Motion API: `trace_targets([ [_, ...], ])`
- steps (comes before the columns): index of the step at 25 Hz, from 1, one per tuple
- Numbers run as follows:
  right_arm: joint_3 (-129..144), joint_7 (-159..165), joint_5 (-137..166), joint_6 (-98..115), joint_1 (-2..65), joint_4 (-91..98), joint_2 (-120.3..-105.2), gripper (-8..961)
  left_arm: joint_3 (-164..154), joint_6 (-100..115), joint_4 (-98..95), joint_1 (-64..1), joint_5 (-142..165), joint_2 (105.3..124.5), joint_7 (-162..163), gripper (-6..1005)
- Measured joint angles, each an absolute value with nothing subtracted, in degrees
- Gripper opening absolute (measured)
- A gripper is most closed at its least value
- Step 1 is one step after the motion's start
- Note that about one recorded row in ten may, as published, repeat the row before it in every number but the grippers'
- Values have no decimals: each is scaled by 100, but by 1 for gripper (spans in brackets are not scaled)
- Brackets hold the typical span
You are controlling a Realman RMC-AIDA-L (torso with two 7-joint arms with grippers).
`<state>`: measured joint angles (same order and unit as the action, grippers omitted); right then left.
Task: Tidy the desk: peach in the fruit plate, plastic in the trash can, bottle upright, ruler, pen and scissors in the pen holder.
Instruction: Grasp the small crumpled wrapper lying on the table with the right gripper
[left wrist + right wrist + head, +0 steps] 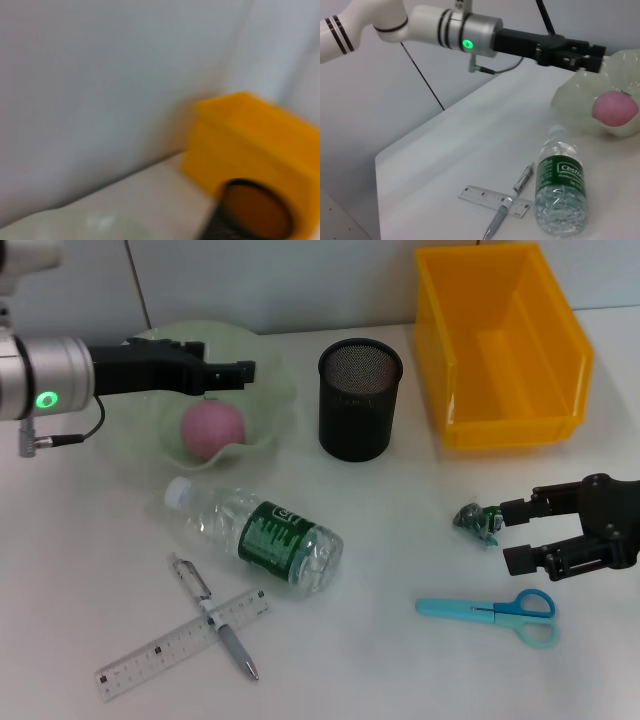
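On the lying bottle [559, 190], the green label [563, 173] reads "Cestbon".

The surface [420, 530] is white, smooth and matt. The bottle [262, 536] is clear crinkled plastic with a glossy green label. The pen holder [359, 400] is black wire mesh. The trash can [500, 345] is smooth orange plastic. The fruit plate [268, 405] looks translucent pale green and glossy. The ruler [180, 644] is clear plastic.

A lab-like test bench; bare white tabletop [420, 540]; plain grey wall panels [300, 280]; staged desk clutter
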<state>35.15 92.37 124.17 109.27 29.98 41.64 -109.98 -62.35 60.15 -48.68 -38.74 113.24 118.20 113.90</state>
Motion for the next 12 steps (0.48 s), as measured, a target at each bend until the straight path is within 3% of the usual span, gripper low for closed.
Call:
trace_targets([
  [8,3516,9237,12411,10924,2997,4175,-11013,816,-5173,8979,-4806,-3551,10714,11665,9868,853],
  [12,3515,9237,12393,10923,2992,4217,-11023,816,-5144,9796,-4759,-3320,10666,11695,9356,851],
])
